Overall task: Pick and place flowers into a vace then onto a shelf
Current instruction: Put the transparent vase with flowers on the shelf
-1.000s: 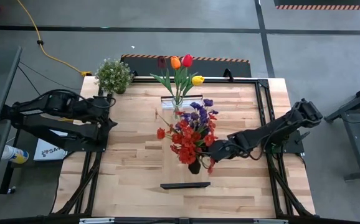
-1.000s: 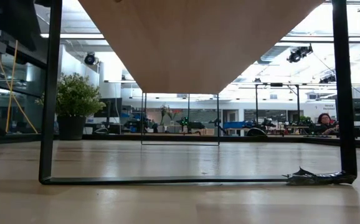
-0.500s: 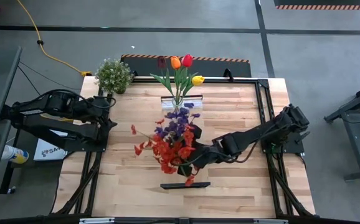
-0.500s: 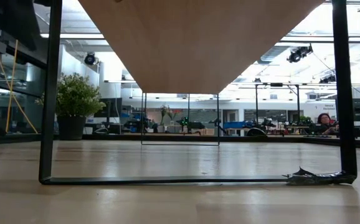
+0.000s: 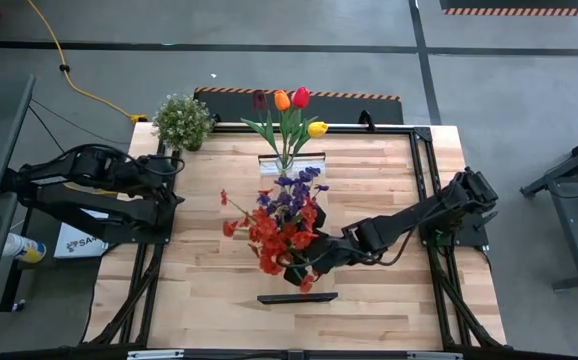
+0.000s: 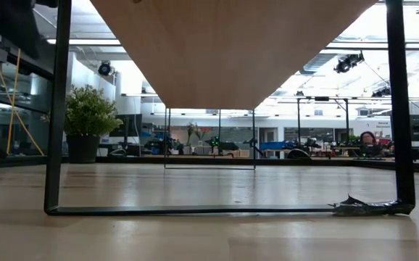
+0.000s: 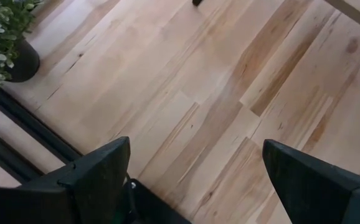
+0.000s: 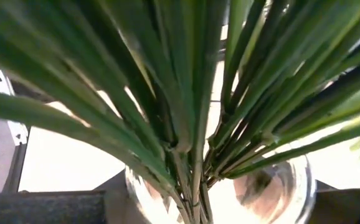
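Observation:
A glass vase (image 8: pixel 273 186) full of red sprays and purple sprigs (image 5: pixel 274 225) is in my right gripper (image 5: pixel 304 268), which is shut on it over the near part of the shelf (image 5: pixel 297 297). The bouquet leans toward the table's far left. In the right wrist view, green stems (image 8: pixel 186 93) fan out of the vase mouth. A second vase of red, orange and yellow tulips (image 5: pixel 291 110) stands on the shelf's far end. My left gripper (image 7: pixel 195 180) is open and hovers over the tabletop near the left edge (image 5: pixel 174 180). My right gripper holds the glass vase by its upper wall just under the rim (image 8: pixel 136 186), one finger (image 8: pixel 49 208) on each side of it. It comes level from the table's right. The vase tilts toward the far left. I cannot tell whether its base touches the shelf.
A bushy potted plant (image 5: pixel 182 120) stands at the table's far left corner. In the low view the shelf's underside (image 6: pixel 231 51) and its black frame legs (image 6: pixel 57 109) span the picture, with a crumpled scrap (image 6: pixel 369 205) at the right leg. Bare tabletop lies on both sides of the shelf.
My right gripper has carried the vase toward the table's left and slightly nearer, over the shelf's near part. The bouquet swung from nearly upright to leaning left, then came back a little toward the far side.

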Robot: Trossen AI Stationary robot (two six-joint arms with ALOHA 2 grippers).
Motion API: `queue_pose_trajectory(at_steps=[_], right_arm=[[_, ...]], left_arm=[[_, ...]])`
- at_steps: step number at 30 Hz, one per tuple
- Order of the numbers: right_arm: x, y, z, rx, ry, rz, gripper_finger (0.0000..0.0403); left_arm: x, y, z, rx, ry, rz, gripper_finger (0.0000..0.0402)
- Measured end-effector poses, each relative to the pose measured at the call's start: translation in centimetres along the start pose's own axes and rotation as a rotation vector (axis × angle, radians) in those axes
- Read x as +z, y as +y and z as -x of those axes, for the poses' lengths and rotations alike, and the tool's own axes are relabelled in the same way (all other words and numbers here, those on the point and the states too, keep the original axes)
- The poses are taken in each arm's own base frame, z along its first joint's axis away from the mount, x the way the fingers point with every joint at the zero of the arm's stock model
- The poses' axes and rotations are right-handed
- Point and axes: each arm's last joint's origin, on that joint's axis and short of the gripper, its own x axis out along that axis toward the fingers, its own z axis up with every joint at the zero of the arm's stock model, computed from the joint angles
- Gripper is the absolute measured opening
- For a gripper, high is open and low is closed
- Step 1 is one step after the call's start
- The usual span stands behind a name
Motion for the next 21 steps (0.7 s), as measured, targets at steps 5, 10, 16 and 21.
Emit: queue_pose_trajectory(at_steps=[5, 10, 16, 21], right_arm=[[0.00, -0.09, 0.12, -0.006, 0.004, 0.006, 0.0160], [-0.05, -0.14, 0.17, -0.008, 0.011, 0.019, 0.0162], [-0.07, -0.13, 0.17, -0.004, 0.014, 0.039, 0.0163], [0.05, -0.40, 0.00, 0.023, 0.033, 0.039, 0.0164]], left_arm=[[-0.32, 0.32, 0.24, -0.001, -0.005, 0.004, 0.0397], [-0.61, 0.64, 0.54, -0.012, -0.022, 0.009, 0.0397], [-0.80, 0.84, 0.74, -0.021, -0.035, 0.014, 0.0397], [-0.81, 0.86, 0.75, -0.019, -0.036, 0.014, 0.0397]])
